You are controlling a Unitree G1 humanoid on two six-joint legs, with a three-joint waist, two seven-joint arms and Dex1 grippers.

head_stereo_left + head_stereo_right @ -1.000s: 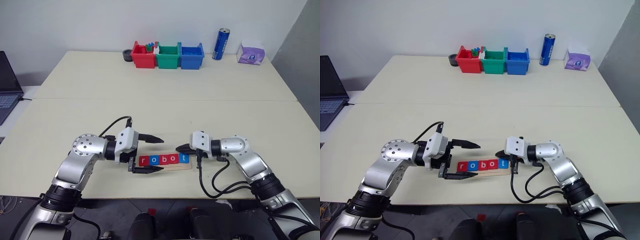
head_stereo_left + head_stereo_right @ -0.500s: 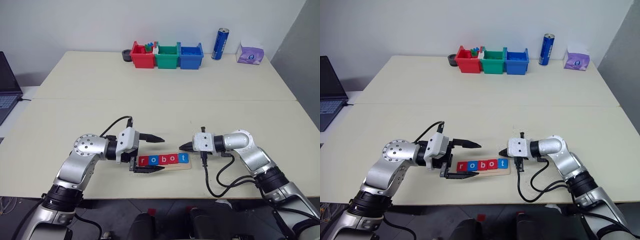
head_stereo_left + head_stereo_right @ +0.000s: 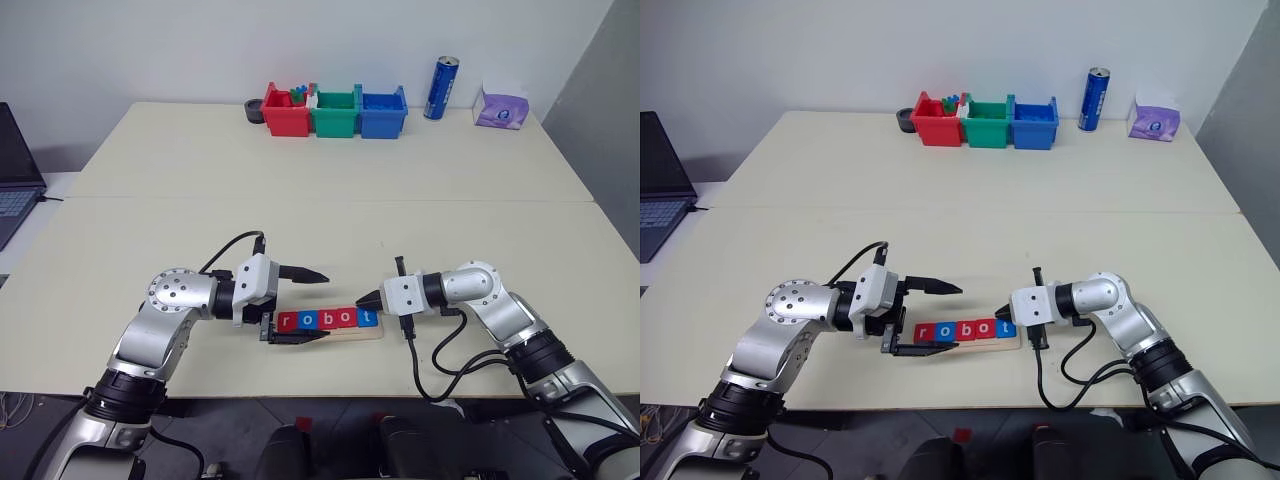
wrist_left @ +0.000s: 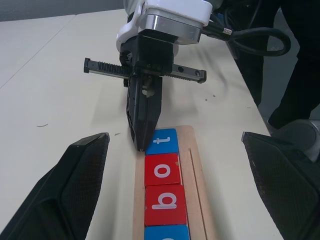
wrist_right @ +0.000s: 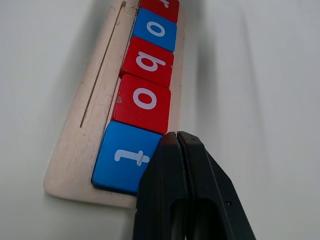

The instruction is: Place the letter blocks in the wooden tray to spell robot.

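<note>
Five letter blocks lie in a row in the wooden tray [image 3: 345, 333] near the table's front edge and read r [image 3: 288, 321], o [image 3: 307, 320], b [image 3: 326, 319], o [image 3: 346, 318], t [image 3: 367, 317]. The t [image 5: 125, 157] and the first o [image 5: 156, 29] are blue, the others red. My left gripper [image 3: 322, 307] is open, with one finger [image 4: 75, 180] on each side of the tray's r end. My right gripper [image 3: 362, 299] is shut with nothing in it, and its tip [image 4: 142, 142] sits at the far edge of the t block [image 4: 162, 141].
Red [image 3: 286, 112], green [image 3: 335, 112] and blue [image 3: 383, 111] bins stand in a row at the table's far edge. A blue can [image 3: 441, 88] and a purple tissue pack [image 3: 502, 106] stand to their right. A laptop [image 3: 15, 170] lies off the left side.
My right wrist has rolled and tipped its shut fingers down toward the t end of the tray. The left gripper and the blocks have not moved.
</note>
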